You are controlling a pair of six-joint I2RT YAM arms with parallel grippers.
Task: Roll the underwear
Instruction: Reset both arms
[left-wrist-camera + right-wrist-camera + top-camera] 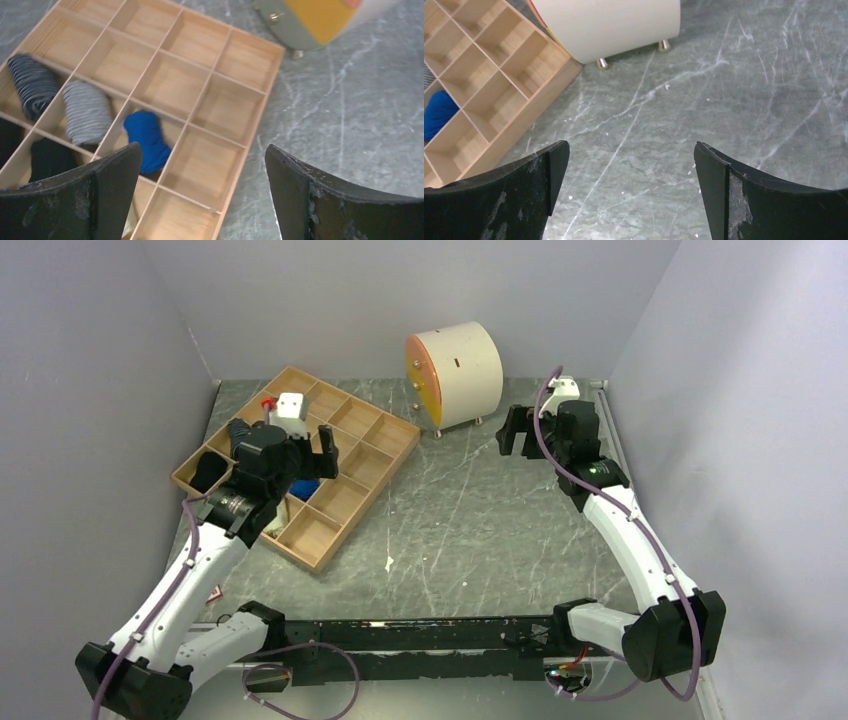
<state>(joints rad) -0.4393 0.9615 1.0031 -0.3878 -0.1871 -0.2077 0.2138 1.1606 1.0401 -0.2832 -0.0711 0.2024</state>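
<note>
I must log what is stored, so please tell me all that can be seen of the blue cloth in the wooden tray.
The blue cloth is a plain bright blue bundle of soft fabric, rolled into a short, slightly lumpy shape. It lies inside one compartment of the wooden tray, beside the one holding a grey striped roll. It rests against the wooden dividers; the open left gripper hangs above, not touching it.

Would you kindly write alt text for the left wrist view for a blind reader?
The open left gripper hangs over a wooden compartment tray holding a blue roll, a grey striped roll and a dark striped roll.
</note>
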